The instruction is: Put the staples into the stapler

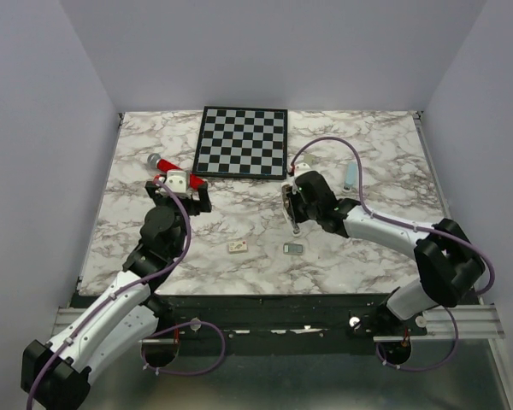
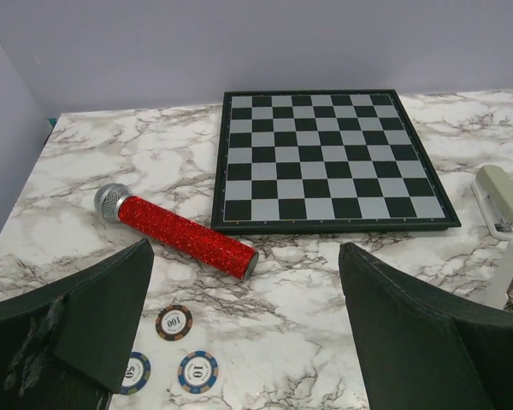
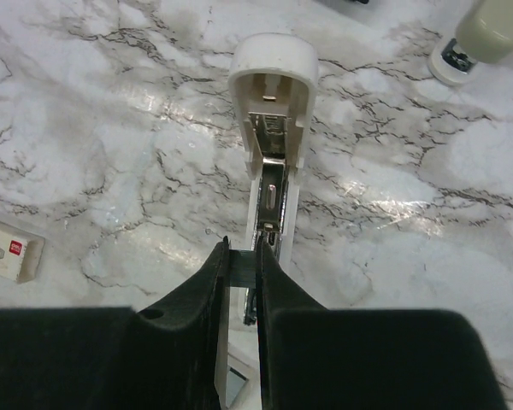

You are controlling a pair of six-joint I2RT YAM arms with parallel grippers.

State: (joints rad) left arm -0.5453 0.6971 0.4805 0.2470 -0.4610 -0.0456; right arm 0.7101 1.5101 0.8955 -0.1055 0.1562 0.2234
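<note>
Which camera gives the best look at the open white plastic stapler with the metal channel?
Right wrist view: the open white plastic stapler fills the centre, its metal channel exposed. The top external view shows it small, with no detail. The left wrist view catches only a cropped white sliver at its right edge.

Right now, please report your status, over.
Left tool open, near microphone. Right tool shut on staples above opened stapler. Staples in right tool, not loaded. No obstruction seen.
</note>
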